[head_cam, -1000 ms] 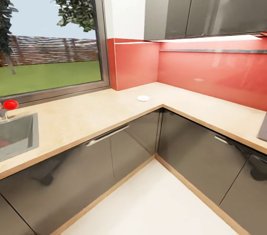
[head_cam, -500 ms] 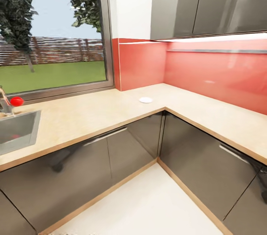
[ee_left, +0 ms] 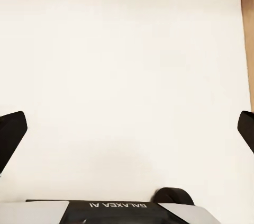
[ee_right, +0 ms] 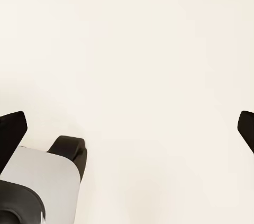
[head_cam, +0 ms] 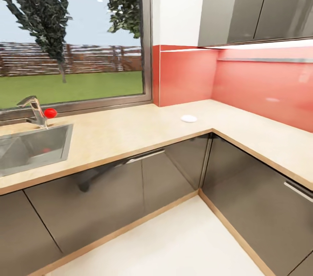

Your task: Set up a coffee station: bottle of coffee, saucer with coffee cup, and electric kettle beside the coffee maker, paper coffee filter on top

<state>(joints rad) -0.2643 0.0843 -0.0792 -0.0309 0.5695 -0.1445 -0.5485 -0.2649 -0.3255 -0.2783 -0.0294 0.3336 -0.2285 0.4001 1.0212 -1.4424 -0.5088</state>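
Small white saucer [head_cam: 188, 118] on corner countertop [head_cam: 130, 132], sink [head_cam: 30, 147] far left.

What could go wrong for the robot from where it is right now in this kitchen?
The coffee maker, kettle, cup and bottle are not visible on this stretch of countertop, so the robot may spend time searching the wrong area. The small white disc near the corner could be the saucer or a filter; mistaking one for the other is possible. Both grippers, left and right, hang open over pale floor, holding nothing, and the base could clip the corner cabinets.
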